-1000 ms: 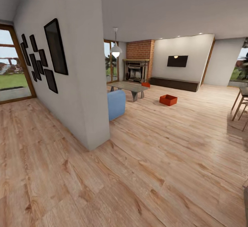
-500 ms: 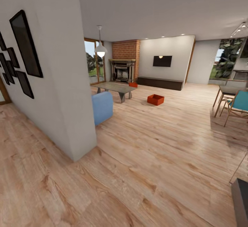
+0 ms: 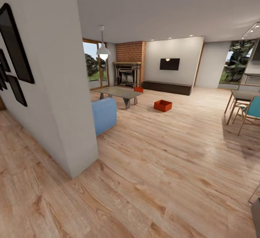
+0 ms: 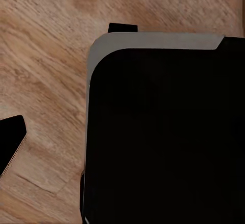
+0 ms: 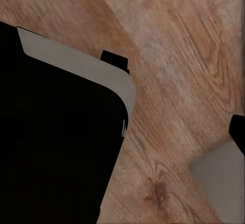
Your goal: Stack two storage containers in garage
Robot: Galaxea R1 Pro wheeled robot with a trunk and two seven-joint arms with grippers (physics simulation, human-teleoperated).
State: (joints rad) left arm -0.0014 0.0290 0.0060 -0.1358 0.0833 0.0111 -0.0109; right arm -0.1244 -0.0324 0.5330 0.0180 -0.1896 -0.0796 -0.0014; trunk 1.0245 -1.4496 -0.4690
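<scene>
Two orange-red storage containers stand on the light wood floor of the living room, far ahead in the head view. The nearer container (image 3: 163, 105) sits in the open, right of the grey coffee table (image 3: 119, 93). The other container (image 3: 138, 89) is partly hidden behind that table, near the brick fireplace (image 3: 127, 73). The left wrist view has one black fingertip (image 4: 11, 142) over wood planks, and the right wrist view has one black fingertip (image 5: 238, 132) likewise. Both views show the jaws open, and nothing is seen held.
A white wall corner (image 3: 77, 122) with black frames stands close on the left, a light blue sofa (image 3: 104, 114) just behind it. The black TV (image 3: 169, 64) and long dark bench (image 3: 167, 87) are at the back. Wooden chairs and a table (image 3: 243, 106) stand right.
The whole head view has shifted: the camera turned right and moved forward a little toward the wall corner. The containers lie where they were.
</scene>
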